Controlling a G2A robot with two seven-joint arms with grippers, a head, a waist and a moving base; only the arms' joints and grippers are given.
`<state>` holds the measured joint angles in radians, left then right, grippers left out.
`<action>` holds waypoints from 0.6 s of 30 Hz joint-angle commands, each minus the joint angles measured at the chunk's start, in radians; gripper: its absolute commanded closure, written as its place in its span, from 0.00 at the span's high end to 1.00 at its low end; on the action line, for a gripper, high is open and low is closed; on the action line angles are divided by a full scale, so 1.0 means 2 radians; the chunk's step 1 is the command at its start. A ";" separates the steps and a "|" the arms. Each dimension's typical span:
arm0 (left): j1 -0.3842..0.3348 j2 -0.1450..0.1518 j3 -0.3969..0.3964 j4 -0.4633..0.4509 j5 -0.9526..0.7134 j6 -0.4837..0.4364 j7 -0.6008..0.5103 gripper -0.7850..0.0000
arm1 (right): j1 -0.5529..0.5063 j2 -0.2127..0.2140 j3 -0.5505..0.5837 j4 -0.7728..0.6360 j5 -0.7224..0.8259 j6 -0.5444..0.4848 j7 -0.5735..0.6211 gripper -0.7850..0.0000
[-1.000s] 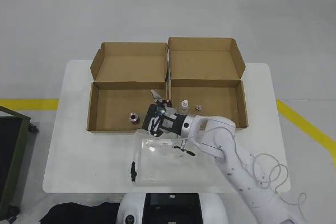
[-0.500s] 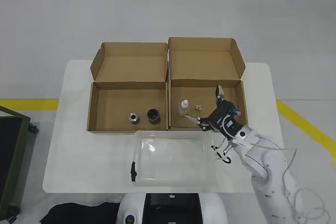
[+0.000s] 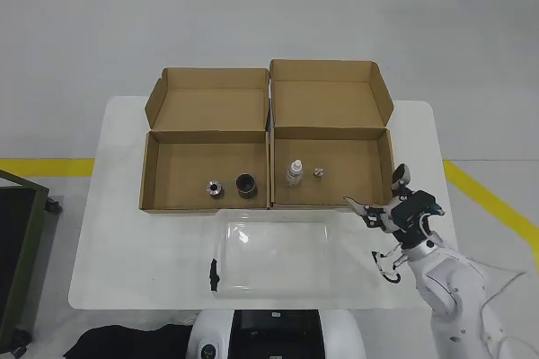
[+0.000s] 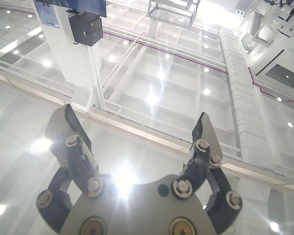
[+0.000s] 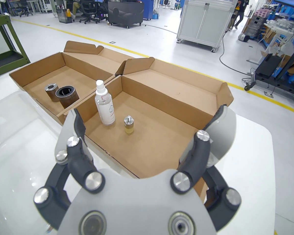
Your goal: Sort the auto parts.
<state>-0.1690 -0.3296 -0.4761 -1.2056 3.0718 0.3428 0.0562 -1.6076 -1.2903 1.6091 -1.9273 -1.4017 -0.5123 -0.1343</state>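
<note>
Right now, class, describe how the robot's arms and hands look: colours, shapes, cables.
The right arm is glossy white with rounded shells and a black cable looped near its wrist. The right hand has a pale grey plate, black links with silver bolts and white-backed fingers. The left hand is similar, with ridged black pads.

The right arm (image 3: 445, 285) was glossy white, its segments rounded. The right pincer (image 5: 148, 114) had black links, silver screws and pale fingers (image 5: 226, 123).

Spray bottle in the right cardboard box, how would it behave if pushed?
The spray bottle stands upright, tall and narrow, so a push near its cap would probably tip it. It looks like clear plastic, likely light. Its round body could roll once down.
</note>
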 commanded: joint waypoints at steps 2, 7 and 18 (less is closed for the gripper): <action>0.000 0.000 0.000 0.000 0.000 0.000 0.000 1.00 | -0.011 0.001 0.005 0.001 -0.002 0.002 -0.019 1.00; 0.000 0.000 0.000 0.000 0.000 0.000 0.000 1.00 | -0.029 0.004 0.014 -0.013 -0.001 -0.002 -0.025 1.00; 0.000 0.000 0.000 0.000 0.000 0.000 0.000 1.00 | -0.036 0.006 0.021 -0.022 0.002 -0.009 -0.021 1.00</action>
<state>-0.1690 -0.3296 -0.4761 -1.2056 3.0718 0.3428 0.0562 -1.6800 -1.2785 1.6506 -1.9717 -1.3985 -0.5300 -0.1765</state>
